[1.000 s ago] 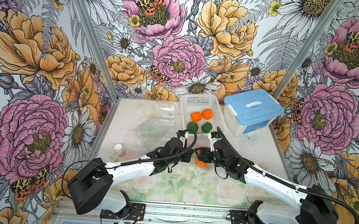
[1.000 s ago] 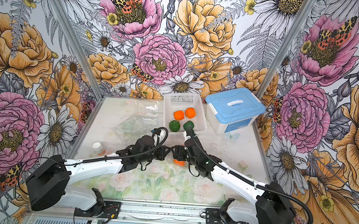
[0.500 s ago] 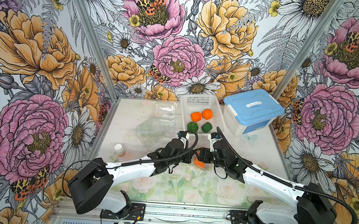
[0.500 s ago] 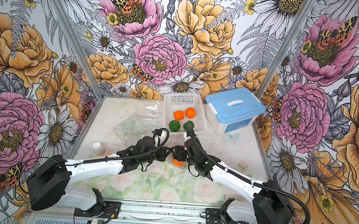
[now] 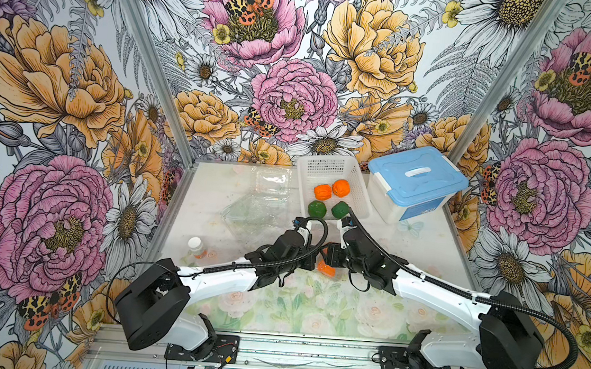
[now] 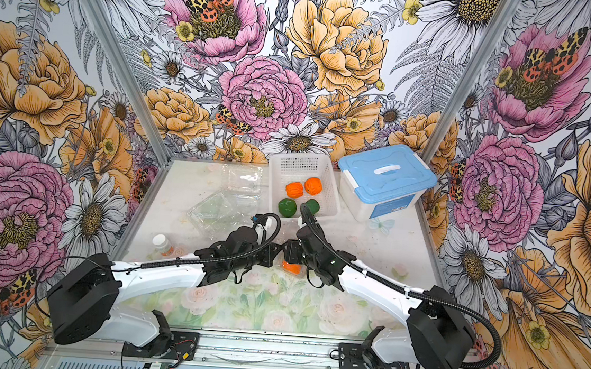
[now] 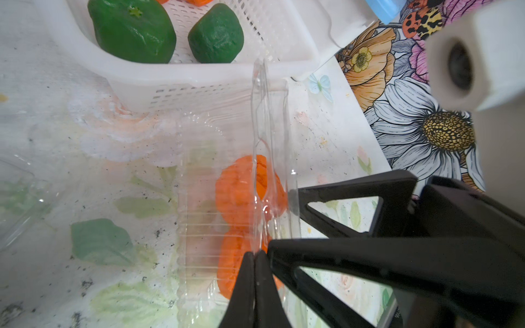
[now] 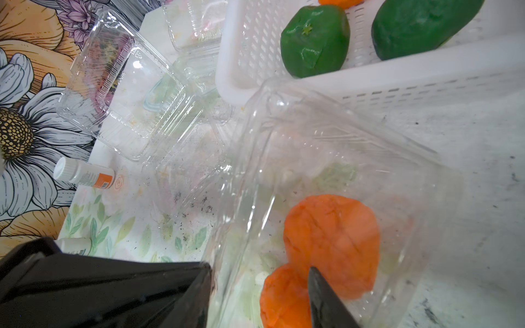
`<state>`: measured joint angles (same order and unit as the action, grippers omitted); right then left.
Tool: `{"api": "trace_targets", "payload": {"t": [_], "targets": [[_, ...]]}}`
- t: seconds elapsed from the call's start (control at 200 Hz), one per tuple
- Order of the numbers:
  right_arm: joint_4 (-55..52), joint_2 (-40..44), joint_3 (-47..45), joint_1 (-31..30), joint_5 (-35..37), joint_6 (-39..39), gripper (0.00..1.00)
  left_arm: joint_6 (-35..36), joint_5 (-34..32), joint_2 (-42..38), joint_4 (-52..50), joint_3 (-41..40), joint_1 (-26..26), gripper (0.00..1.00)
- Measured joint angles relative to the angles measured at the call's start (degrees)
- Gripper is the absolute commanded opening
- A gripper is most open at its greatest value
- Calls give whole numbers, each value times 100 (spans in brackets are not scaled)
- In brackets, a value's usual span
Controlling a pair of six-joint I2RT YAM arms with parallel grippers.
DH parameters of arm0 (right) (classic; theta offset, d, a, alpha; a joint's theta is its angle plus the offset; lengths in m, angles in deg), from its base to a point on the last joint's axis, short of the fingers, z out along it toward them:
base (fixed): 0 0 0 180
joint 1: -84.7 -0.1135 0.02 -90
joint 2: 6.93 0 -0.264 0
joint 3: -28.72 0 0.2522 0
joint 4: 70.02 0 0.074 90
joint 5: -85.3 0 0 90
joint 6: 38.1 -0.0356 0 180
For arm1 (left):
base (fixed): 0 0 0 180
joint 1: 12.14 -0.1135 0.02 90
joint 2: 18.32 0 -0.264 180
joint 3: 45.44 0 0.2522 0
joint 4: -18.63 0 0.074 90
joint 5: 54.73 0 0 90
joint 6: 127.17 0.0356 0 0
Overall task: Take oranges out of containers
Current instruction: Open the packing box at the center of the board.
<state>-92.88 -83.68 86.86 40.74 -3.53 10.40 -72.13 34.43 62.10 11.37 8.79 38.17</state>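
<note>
Clamshell container (image 8: 312, 136), at six o'clock from basket (image 5: 331, 165), is holding two oranges (image 8: 332, 244); left gripper (image 7: 254, 272) is pinching its lid upright, while right gripper (image 8: 259, 268), jaws apart, is narrowing on the lid's raised edge, so opening is likely still under way.

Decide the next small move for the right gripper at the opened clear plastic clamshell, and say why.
Probably close the right gripper on the clear plastic lid edge between its open jaws. The left gripper pinches the clear plastic clamshell lid upright, and the fruit still lies below.
</note>
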Motion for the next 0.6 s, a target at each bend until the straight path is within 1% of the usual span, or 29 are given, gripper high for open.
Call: {"api": "trace_targets", "payload": {"t": [0.15,0.275,0.3,0.39,0.52,0.6], "targets": [[-76,-57,83,0,11,39,51,46,-48,2,-7,2,0,0],[-103,-70,116,0,13,50,44,66,-85,15,-7,2,26,0],[-111,-70,125,0,26,63,41,68,-92,22,0,2,33,0],[-122,-70,133,-9,66,74,27,70,-92,59,39,4,76,0],[-116,-70,157,-33,94,87,17,90,-92,118,59,55,133,0],[-114,-63,160,-33,109,116,4,90,-105,177,44,98,136,0]]}}
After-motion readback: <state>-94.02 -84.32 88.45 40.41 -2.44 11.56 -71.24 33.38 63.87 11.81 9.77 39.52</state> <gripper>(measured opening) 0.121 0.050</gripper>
